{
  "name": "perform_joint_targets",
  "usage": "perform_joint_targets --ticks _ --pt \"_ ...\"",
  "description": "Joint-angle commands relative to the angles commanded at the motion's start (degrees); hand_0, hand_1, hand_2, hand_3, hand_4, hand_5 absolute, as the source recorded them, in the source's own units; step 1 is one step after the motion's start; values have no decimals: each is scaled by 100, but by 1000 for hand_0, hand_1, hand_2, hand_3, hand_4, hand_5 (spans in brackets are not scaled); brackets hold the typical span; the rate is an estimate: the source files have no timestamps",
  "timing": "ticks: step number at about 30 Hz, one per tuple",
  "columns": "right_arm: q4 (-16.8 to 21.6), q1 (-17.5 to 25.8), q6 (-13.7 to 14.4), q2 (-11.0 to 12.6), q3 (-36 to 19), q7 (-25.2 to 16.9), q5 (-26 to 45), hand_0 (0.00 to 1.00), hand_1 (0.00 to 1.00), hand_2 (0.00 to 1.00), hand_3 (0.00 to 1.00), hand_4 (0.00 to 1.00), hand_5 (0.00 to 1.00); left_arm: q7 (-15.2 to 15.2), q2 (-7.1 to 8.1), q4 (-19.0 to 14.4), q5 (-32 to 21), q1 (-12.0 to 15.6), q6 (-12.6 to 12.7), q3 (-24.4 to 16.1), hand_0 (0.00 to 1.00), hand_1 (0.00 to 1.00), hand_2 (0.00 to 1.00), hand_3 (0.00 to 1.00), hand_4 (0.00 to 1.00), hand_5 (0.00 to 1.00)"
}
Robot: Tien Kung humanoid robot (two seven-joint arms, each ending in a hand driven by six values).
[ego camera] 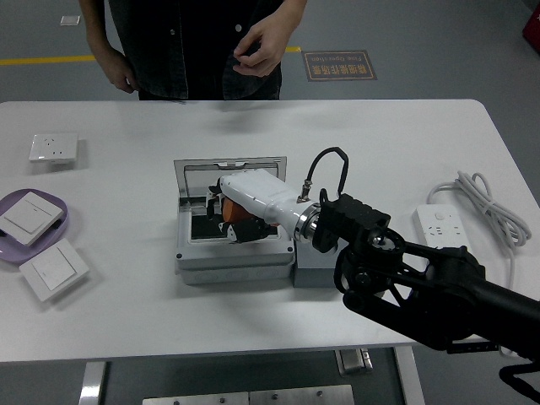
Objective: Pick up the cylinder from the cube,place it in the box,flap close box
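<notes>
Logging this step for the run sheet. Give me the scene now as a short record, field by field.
stage: placing, lid not yet closed
right hand: down inside the box, fingers around the orange cylinder
left hand: not in view
box: grey, lid standing open at the back
cube: dark grey, right of the box, mostly hidden by the arm
person: at the far side, hands off the table
also on table: wall switches, purple tray, power strip
</notes>
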State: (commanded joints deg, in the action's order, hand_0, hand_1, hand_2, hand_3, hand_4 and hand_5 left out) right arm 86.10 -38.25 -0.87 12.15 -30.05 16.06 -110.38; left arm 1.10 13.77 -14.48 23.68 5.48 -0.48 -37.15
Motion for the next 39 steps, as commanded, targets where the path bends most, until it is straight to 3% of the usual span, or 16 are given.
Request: perform_joint_targets --ticks 1,6,7,12,13,18,19,24,25,30,31,36,37,39 --pt "-53 -13 -9 -19 22 -9 -100 685 546 540 504 112 2 1 1 1 -5 -4 -1 10 579 628 611 627 701 231" --pt "-264 -36 24 -131 122 -73 -287 685 546 540 504 112 2 4 8 9 -30 -36 -8 69 579 628 611 627 701 231" --pt "-296 -43 50 -143 145 -94 -286 735 680 659 674 288 2 5 11 9 -29 -43 -9 70 579 628 611 627 701 232" --pt "-481 -60 206 -183 250 -224 -284 735 680 659 674 288 2 9 17 8 -14 -73 -16 66 579 628 611 627 701 232" --pt "-499 -54 226 -181 252 -242 -285 892 808 786 746 397 228 9 16 7 -10 -77 -16 63 579 628 611 627 701 231" --pt "-527 -11 344 -133 243 -352 -228 892 808 786 746 397 228 11 11 4 -3 -87 -14 60 579 628 611 627 701 231" --pt "-527 -2 356 -124 245 -373 -210 989 874 828 860 588 258 12 10 4 -2 -88 -14 62 579 628 610 627 699 230" --pt "-514 52 258 -81 207 -512 -135 989 874 828 860 588 258 12 4 0 16 -98 -13 50 579 628 610 627 699 230" --pt "-506 66 240 -70 191 -538 -126 998 880 833 881 705 257 12 1 -1 25 -98 -13 41 579 628 610 626 698 227" --pt "-452 124 225 -12 135 -643 13 998 880 833 881 705 257 20 -11 -16 92 -93 -17 -13 579 628 610 626 698 227" --pt "-433 146 235 5 112 -672 79 998 885 836 891 800 226 21 -13 -20 110 -93 -18 -32 579 628 610 625 695 226" --pt "-212 425 473 207 -139 -1051 800 998 885 836 891 800 226 28 -21 -58 273 -87 -29 -192 579 628 610 625 695 226" --pt "-127 518 527 274 -210 -1171 999 998 882 833 901 876 246 31 -25 -73 325 -83 -32 -244 579 628 609 625 692 223" --pt "62 696 561 411 -349 -1399 1446 998 882 833 901 876 246 36 -36 -102 423 -74 -38 -340 579 628 609 625 692 223"
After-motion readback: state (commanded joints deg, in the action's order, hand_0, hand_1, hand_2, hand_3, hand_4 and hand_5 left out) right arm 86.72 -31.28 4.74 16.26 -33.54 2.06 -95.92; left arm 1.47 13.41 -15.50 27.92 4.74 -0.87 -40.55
